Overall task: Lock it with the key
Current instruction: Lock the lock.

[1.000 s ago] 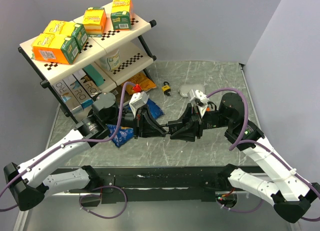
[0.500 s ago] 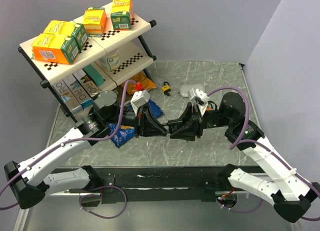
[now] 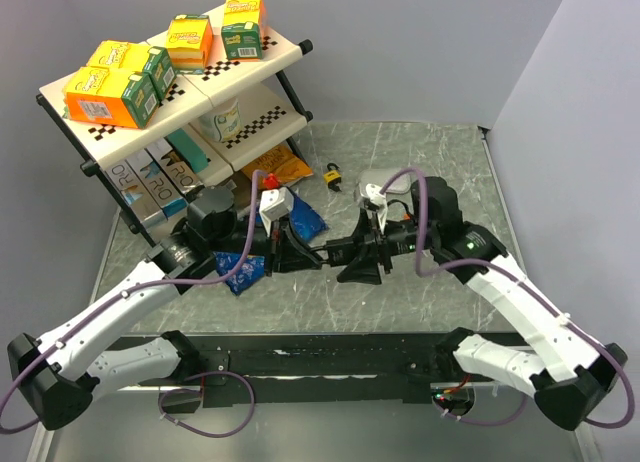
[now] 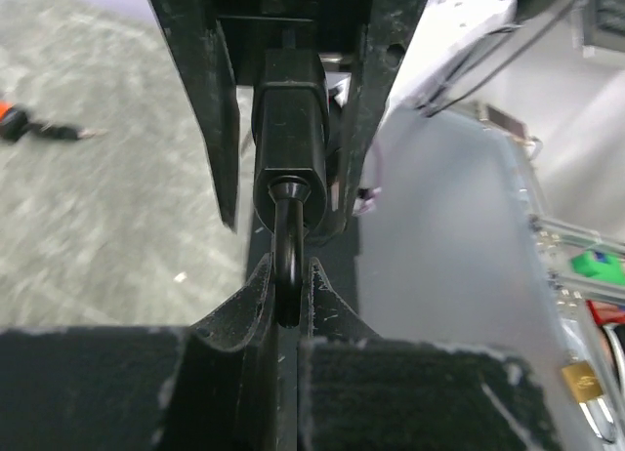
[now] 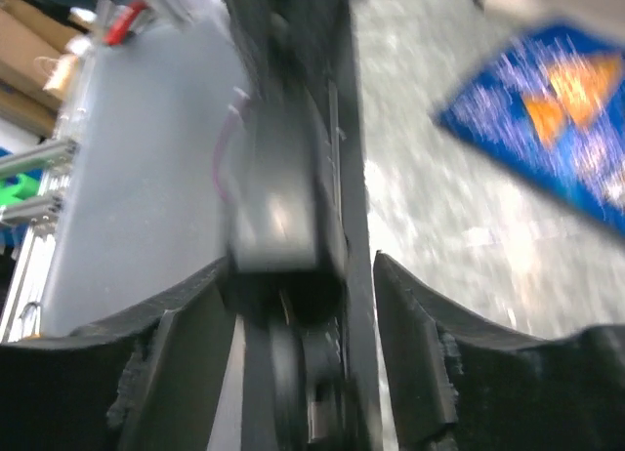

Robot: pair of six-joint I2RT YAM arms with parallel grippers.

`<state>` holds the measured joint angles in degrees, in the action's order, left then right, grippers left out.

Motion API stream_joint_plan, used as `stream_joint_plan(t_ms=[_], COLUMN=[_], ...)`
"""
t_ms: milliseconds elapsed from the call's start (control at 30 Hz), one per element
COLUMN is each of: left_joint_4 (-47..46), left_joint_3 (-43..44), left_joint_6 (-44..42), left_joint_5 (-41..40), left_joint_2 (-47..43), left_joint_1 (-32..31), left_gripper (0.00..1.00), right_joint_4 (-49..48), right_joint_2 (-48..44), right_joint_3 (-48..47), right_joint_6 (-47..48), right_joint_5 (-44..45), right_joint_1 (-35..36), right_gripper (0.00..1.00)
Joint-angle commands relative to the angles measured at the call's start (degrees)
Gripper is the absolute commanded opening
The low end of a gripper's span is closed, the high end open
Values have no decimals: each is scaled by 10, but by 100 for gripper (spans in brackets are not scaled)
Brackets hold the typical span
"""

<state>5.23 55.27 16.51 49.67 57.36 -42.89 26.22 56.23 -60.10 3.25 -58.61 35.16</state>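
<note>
Left hand (image 4: 291, 275) is clamped on the shackle of the black padlock (image 4: 291, 109), with the right hand (image 5: 303, 270) part open around its body, so the key (image 5: 298, 368), seemingly lodged in its blurred base, could slip out unturned if jostled.

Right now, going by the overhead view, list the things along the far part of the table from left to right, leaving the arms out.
shelf rack → orange packet → yellow-orange padlock → pale grey object
</note>
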Motion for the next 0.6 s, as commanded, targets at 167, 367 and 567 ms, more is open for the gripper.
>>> stream_joint_plan(t_ms=[167, 367, 567], left_joint_4=[51, 83, 84], left_joint_3=[13, 14, 19], left_joint_6=[-125, -159, -178], left_joint_5=[51, 71, 77], left_joint_2=[-42, -35, -26], left_joint_1=[46, 46, 47], left_gripper=[1, 1, 1], right_joint_4=[199, 224, 229], right_joint_2=[-4, -7, 9], right_joint_3=[-80, -99, -112], right_joint_6=[140, 160, 165], right_joint_5=[-3, -5, -33], right_joint_1=[-96, -101, -95], right_gripper=[81, 82, 78])
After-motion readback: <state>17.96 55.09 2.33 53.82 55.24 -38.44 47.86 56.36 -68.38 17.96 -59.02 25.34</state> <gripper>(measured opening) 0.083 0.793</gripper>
